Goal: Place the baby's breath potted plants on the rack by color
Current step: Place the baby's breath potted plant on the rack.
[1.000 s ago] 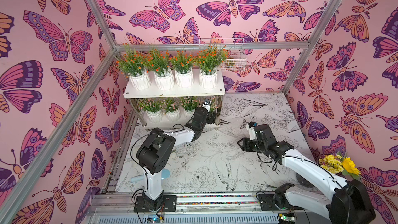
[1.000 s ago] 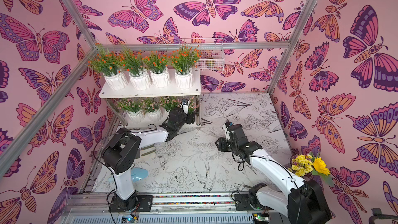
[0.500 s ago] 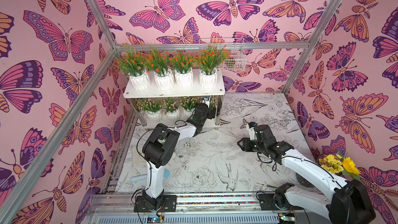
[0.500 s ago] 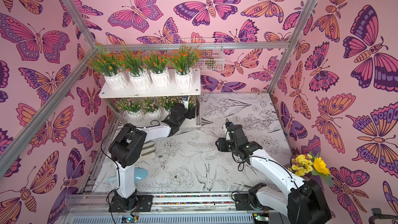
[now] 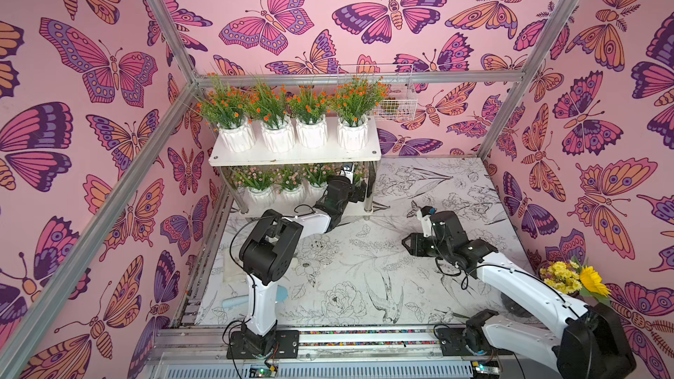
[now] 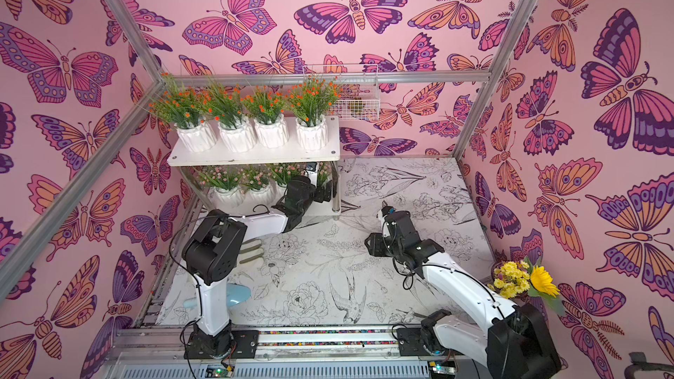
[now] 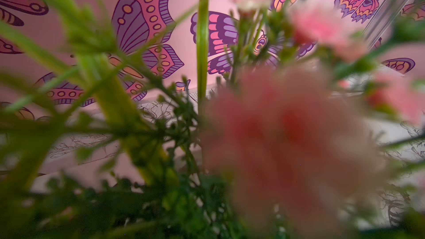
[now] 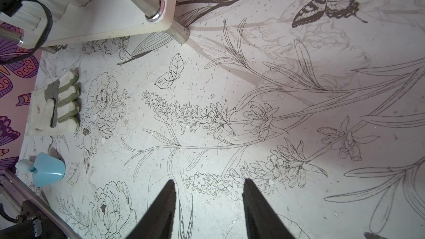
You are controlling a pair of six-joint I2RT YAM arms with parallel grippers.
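Left pincer [image 5: 356, 191] sits at the end pink plant [image 7: 287, 134] under the rack [image 5: 295, 156] top; I cannot tell its opening. Right pincer [image 8: 209, 180] is half-open, empty. Retreat may snag and topple the plant.

- The walls [image 5: 328, 49] are covered in pink butterfly wallpaper.
- The tabletop [image 5: 364, 267] is printed with line-drawn flowers and birds.
- Aluminium bars [image 5: 539, 56] are set along the corners.

Left gripper [image 5: 359, 191] mostly hidden beneath top shelf of rack [image 5: 255, 157], jaw spread unreadable, 4th pink plant [image 5: 361, 172] largely behind left arm [image 5: 317, 218], pink blossoms [image 7: 287, 134] blurred at wrist lens
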